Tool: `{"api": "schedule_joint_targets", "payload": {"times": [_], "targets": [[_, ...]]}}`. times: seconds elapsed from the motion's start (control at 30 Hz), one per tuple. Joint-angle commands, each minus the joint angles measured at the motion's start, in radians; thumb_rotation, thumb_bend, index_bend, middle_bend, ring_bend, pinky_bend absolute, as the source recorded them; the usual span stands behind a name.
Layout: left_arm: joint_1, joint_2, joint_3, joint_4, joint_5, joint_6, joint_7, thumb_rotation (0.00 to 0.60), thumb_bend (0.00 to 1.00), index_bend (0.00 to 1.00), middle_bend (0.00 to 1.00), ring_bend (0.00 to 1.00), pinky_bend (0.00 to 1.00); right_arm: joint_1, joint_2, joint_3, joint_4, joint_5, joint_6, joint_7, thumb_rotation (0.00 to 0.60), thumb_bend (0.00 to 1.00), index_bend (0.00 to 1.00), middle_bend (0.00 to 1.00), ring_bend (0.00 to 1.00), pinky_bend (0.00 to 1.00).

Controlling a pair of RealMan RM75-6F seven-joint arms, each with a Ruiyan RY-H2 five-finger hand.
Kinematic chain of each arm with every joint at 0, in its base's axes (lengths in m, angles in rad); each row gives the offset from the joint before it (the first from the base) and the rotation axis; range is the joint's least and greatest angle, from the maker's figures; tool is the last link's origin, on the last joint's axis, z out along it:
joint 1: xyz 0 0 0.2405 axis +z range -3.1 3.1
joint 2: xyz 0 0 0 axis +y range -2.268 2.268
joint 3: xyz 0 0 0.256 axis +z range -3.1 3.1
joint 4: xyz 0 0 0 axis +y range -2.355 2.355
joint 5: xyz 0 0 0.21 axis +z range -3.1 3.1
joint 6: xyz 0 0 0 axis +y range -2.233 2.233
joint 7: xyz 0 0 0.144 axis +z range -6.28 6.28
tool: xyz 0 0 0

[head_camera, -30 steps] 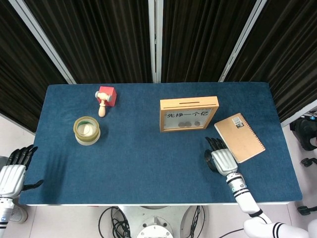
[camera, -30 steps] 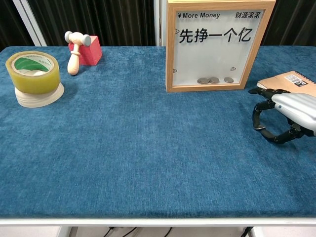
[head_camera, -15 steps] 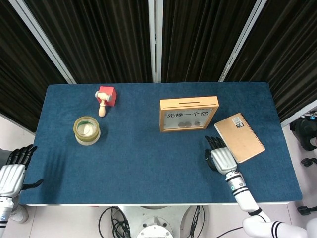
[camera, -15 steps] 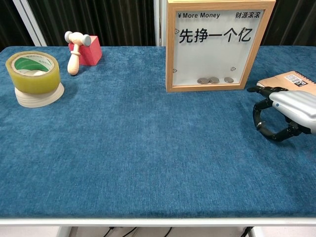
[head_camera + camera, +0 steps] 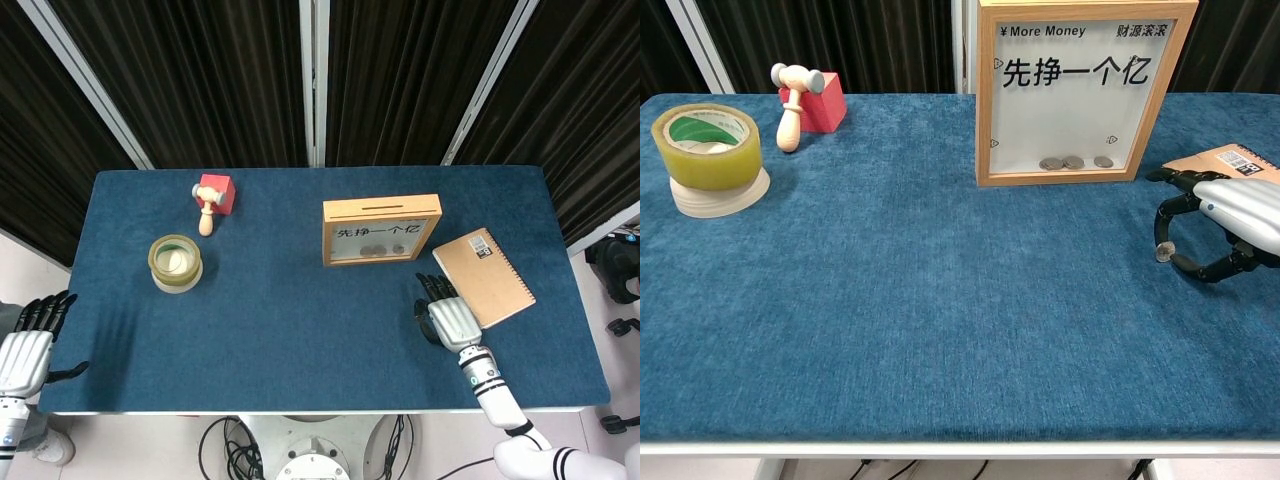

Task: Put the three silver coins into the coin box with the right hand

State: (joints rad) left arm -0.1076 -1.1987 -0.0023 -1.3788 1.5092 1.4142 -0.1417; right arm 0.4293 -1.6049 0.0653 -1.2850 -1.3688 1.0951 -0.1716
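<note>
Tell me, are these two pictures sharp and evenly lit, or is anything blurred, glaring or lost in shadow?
Head view: even light, sharp throughout; the tape roll and coin box cast only soft shadows; the curtains behind are nearly black. Chest view: the box's printing and the coins behind its pane read crisply, without glare; the right hand is cut by the frame's edge, with a faint shadow under its fingers.

My right hand [image 5: 448,318] holds a coin just above the table [image 5: 300,330], in front of the coin box [image 5: 380,230] and touching the notebook [image 5: 483,276] edge. My left hand [image 5: 25,345] hangs off the table, far left of the box.
</note>
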Motion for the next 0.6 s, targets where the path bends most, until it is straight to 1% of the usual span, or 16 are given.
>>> {"api": "schedule_joint_targets", "payload": {"times": [0.03,0.43,0.6], "targets": [[0.000,0.001,0.000,-0.003,0.000,0.000,0.003,0.600,0.00,0.06,0.01,0.00,0.00,0.000,0.000,0.000,0.001,0.000,0.001,0.000,0.600,0.37,0.50,0.00,0.00,0.00],[0.001,0.005,0.001,-0.012,-0.002,0.000,0.011,0.600,0.00,0.06,0.01,0.00,0.00,-0.004,-0.008,0.009,0.005,0.005,0.014,-0.006,0.600,0.38,0.63,0.01,0.00,0.00],[0.003,0.008,0.002,-0.018,0.000,0.004,0.017,0.600,0.00,0.06,0.01,0.00,0.00,-0.013,0.019,0.019,-0.037,-0.017,0.059,0.010,0.600,0.38,0.66,0.02,0.00,0.00]]}}
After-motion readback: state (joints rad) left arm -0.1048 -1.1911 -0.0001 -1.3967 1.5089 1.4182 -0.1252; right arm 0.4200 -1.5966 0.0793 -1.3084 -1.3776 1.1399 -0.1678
